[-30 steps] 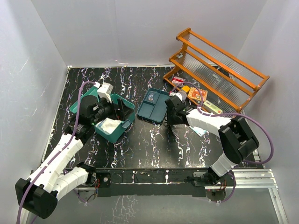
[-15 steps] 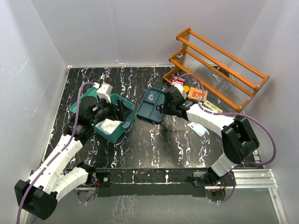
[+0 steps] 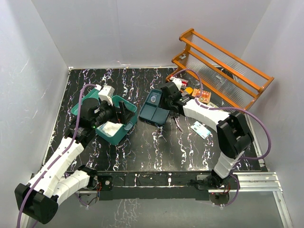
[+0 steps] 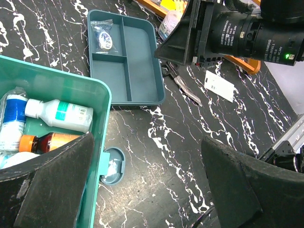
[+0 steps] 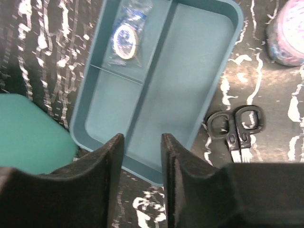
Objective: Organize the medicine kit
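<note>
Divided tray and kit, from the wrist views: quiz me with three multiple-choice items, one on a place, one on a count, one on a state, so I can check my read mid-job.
1. Where do the scissors lie?
A) in the divided tray's long compartment
B) on the table beside the tray
C) inside the medicine kit

2. How many compartments does the tray have?
A) two
B) five
C) three

3. What state is the kit in?
A) open, with bottles inside
B) shut and latched
C) open and empty

Answers:
1 B: the scissors rest on the marbled tabletop just off the tray's edge.
2 C: there is one long section plus two short ones, with a small packet in one of the short ones.
3 A: the left wrist view looks down into it at a white bottle and an orange-capped one.
</note>
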You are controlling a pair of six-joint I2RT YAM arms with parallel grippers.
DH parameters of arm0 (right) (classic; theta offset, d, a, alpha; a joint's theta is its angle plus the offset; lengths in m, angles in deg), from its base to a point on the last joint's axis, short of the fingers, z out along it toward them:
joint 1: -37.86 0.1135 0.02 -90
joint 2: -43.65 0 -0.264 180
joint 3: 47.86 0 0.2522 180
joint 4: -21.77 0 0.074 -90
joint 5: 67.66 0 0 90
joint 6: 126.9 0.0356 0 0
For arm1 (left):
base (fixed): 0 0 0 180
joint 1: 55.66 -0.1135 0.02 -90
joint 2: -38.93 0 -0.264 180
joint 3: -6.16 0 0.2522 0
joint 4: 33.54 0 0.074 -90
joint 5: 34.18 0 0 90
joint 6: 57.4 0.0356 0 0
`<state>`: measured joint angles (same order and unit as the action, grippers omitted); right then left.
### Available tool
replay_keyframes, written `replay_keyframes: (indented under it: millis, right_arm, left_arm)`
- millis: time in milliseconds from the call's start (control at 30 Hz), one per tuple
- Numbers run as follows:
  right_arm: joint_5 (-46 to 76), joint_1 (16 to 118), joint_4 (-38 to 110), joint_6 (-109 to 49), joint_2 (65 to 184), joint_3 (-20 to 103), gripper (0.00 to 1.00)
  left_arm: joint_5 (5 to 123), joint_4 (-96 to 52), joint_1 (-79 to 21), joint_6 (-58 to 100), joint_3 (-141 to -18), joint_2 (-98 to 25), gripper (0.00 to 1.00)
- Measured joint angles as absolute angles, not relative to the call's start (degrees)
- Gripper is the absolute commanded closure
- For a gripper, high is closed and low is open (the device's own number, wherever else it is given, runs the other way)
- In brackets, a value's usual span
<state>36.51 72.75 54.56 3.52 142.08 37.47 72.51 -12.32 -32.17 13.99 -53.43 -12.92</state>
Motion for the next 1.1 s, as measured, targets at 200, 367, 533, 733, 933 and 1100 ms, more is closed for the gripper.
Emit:
replay_keyframes:
  millis: [200,367,533,733,933,1100]
  right_arm:
    - [38.48,72.64,56.24,-5.7,140.16,33.71,0.53]
    - [38.76,69.89,58.47,-10.51,135.43,27.13,0.53]
    - [38.26,66.3,59.52,-12.21,136.0,25.16,0.53]
    - [35.64,65.17,59.3,-14.68,141.58,25.36,0.53]
    - [32.88,63.66,57.42,-16.74,145.38,26.82,0.57]
    - [32.93,63.33,56.5,-17.39,146.43,27.68,0.61]
  left_arm:
    - [72.49,-12.03,-32.17,13.99,-53.43,-12.71,0.07]
    - [72.51,-12.03,-32.17,13.97,-53.43,-12.71,0.07]
    - [72.55,-12.08,-32.17,13.88,-53.43,-12.79,0.07]
    - [72.7,-12.1,-32.17,13.47,-53.43,-13.14,0.07]
    - [72.79,-12.19,-32.17,13.14,-53.43,-13.14,0.07]
    - [72.81,-12.43,-32.17,12.88,-53.43,-13.14,0.07]
